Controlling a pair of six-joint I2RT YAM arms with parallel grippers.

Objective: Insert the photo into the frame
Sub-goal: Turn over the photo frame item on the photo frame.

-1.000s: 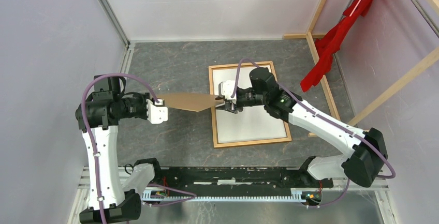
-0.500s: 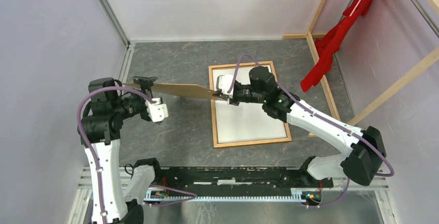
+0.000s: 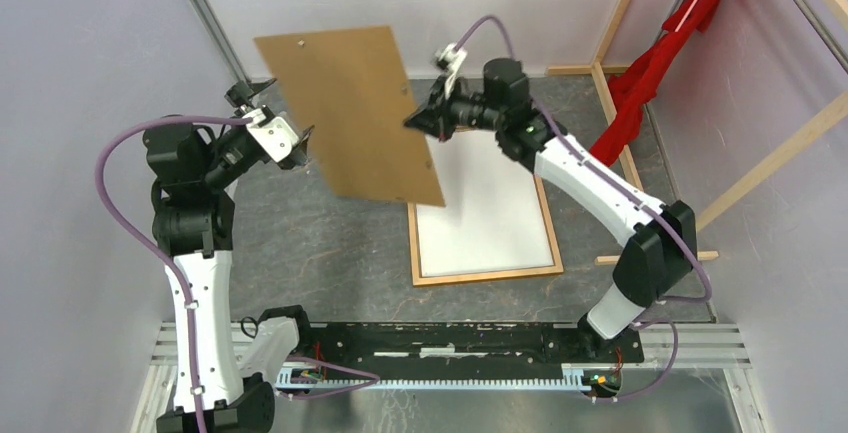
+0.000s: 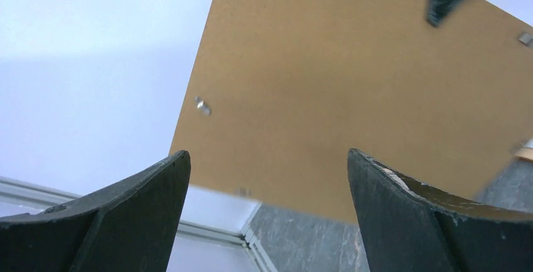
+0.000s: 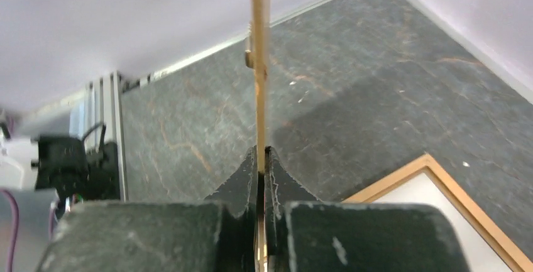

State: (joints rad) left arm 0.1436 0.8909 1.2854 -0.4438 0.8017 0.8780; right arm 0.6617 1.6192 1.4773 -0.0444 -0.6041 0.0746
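Observation:
A plain brown backing board (image 3: 350,103) hangs tilted in the air above the table's back left. My right gripper (image 3: 413,121) is shut on the board's right edge. In the right wrist view the board (image 5: 258,65) shows edge-on, pinched between the shut fingers of that gripper (image 5: 261,159). My left gripper (image 3: 272,113) stands open by the board's left edge and holds nothing. The left wrist view has the board (image 4: 352,83) just beyond that open gripper (image 4: 265,156). The frame (image 3: 478,275) lies flat on the table with a white surface (image 3: 490,213) inside. The photo is out of view.
Pale wooden beams (image 3: 615,113) with a red cloth (image 3: 650,63) stand at the back right. White walls close in the left and back sides, with a metal post (image 3: 205,23) in the back left corner. A black rail (image 3: 450,338) runs along the near edge.
The left gripper opened and let go of the board. The right gripper closed on the board and raised it from nearly upright to less steeply tilted, up and toward the back left.

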